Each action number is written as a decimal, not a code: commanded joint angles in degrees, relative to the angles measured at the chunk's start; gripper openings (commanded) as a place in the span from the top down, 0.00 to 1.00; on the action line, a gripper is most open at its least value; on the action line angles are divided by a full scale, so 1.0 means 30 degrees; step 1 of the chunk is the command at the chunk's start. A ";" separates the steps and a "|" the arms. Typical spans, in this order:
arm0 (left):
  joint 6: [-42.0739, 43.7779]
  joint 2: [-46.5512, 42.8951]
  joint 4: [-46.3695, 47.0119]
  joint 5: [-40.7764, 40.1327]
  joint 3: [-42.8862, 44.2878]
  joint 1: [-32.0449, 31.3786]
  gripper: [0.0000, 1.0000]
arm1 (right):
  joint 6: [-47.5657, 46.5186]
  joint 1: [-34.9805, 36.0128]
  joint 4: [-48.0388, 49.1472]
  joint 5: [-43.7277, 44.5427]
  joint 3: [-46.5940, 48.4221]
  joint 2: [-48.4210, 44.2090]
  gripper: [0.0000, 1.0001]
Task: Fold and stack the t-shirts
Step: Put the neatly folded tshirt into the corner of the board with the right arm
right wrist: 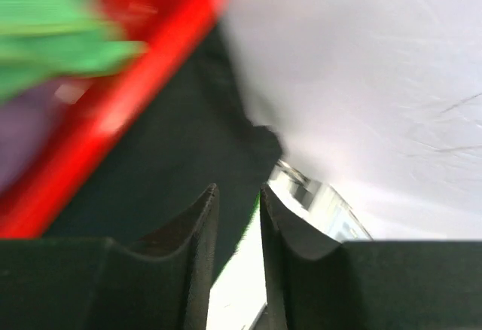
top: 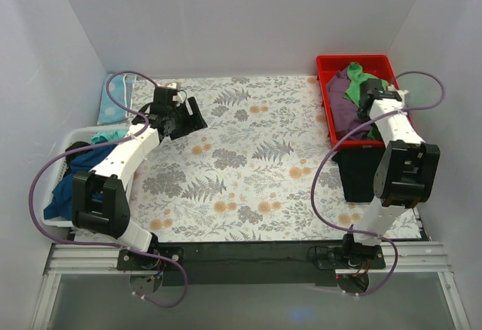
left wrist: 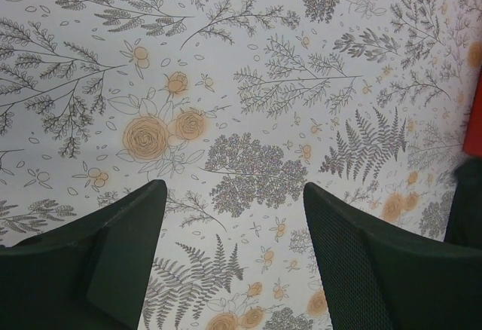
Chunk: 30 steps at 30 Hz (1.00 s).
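A black t-shirt [top: 360, 170] lies against the near end of the red bin [top: 331, 62] on the table at the right. In the right wrist view this black t-shirt [right wrist: 173, 157] lies just beyond my right gripper [right wrist: 237, 190], whose jaws stand a narrow gap apart with nothing between them. Seen from above, the right gripper [top: 367, 93] hovers over the bin's clothes. My left gripper [top: 196, 115] is wide open over the floral table cover [left wrist: 248, 81], and the left wrist view shows the left gripper [left wrist: 233, 190] empty.
The red bin [right wrist: 151, 66] holds a green shirt [top: 358, 77] and a purple one [top: 343, 115]. A white basket [top: 64, 138] at the left edge holds dark blue [top: 64, 194] and teal [top: 109, 135] shirts. A pale blue cloth [top: 113, 98] lies at the back left. White walls enclose the table.
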 commanded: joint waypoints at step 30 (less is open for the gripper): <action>0.0924 -0.0831 -0.1613 -0.1808 0.1861 0.0060 0.28 | -0.3268 1.1616 0.6931 -1.7820 0.3179 -0.6052 0.81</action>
